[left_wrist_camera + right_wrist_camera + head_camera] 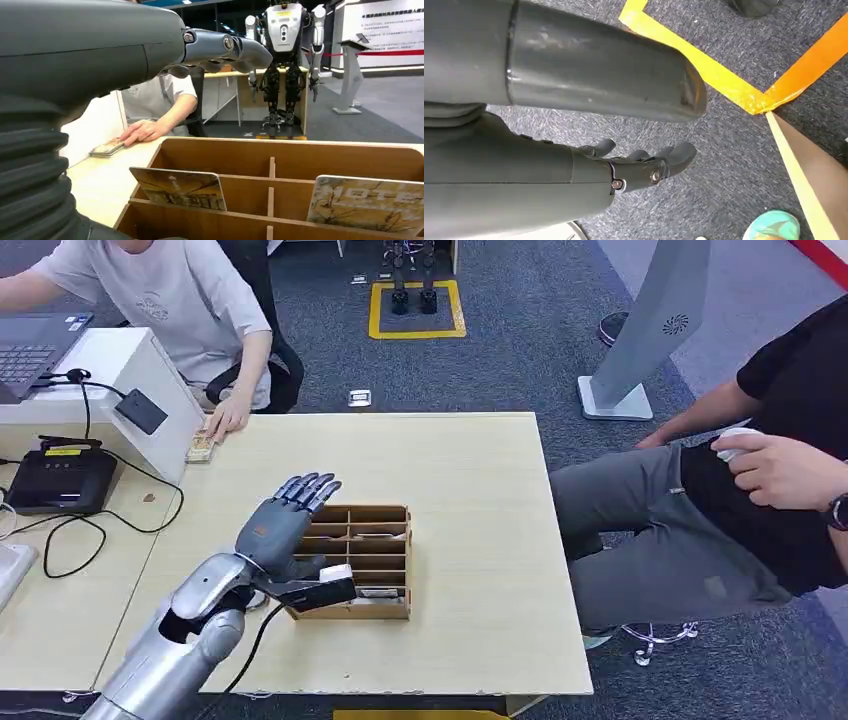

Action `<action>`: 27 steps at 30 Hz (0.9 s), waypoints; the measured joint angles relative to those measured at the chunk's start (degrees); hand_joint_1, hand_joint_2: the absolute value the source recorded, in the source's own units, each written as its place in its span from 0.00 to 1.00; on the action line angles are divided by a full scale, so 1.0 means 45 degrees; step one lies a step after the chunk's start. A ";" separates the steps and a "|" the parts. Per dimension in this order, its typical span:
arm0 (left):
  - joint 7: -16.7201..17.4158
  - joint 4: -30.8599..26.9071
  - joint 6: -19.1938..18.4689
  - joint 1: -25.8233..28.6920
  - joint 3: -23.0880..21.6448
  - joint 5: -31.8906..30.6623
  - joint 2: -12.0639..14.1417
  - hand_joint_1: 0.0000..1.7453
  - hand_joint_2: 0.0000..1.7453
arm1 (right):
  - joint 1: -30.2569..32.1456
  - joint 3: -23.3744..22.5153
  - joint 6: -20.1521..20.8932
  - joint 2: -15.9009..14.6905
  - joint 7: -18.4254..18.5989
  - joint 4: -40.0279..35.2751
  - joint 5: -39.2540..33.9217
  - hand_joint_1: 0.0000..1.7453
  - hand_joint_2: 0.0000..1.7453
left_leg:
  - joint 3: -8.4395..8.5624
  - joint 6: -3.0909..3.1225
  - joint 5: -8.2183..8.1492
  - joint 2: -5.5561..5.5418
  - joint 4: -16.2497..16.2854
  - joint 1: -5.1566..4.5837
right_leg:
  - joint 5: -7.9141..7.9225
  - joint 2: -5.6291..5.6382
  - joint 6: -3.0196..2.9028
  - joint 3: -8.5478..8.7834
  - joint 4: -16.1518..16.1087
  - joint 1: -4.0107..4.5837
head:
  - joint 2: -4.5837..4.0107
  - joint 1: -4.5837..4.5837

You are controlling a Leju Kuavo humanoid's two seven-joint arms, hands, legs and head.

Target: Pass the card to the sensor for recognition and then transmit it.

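1. Cards stand upright in a wooden divided box near the table's front edge; two show in the left wrist view, one card in a near compartment, another card in a compartment beside it.
2. The left hand hovers over the box's left end, fingers spread and extended, holding nothing.
3. The right hand hangs beside the robot's body above the carpet, fingers loosely apart, empty.
4. Risk: as I judge it, fingers coming down on a divider instead of a card could shove or tip the light box, or lift two cards at once.
5. The head view shows a black card reader on the white stand at the table's far left corner, beside a seated person's hand; the wrist view shows the printed card faces instead.
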 joint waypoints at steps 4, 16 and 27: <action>-0.0024 0.0078 -0.0005 0.0000 0.0000 0.0000 0.0049 0.00 1.00 | 0.0001 0.0000 -0.0014 0.0000 -0.0048 0.0000 0.0019 0.00 0.00 | 0.0000 0.0000 0.0000 0.0000 0.0000 0.0000 | 0.0000 0.0000 0.0000 0.0000 0.0000 0.0000 | 0.0005 0.0000; -0.0039 0.0150 -0.0005 -0.0001 0.0005 0.0000 0.0107 0.00 1.00 | 0.0000 0.0000 -0.0015 0.0005 -0.0150 0.0000 0.0189 0.00 0.00 | 0.0000 0.0000 0.0000 0.0000 0.0000 0.0000 | 0.0000 0.0000 0.0000 0.0000 0.0000 0.0000 | 0.0005 0.0000; -0.0039 0.0150 -0.0005 -0.0001 0.0005 0.0000 0.0107 0.00 1.00 | 0.0000 0.0000 -0.0015 0.0005 -0.0150 0.0000 0.0189 0.00 0.00 | 0.0000 0.0000 0.0000 0.0000 0.0000 0.0000 | 0.0000 0.0000 0.0000 0.0000 0.0000 0.0000 | 0.0005 0.0000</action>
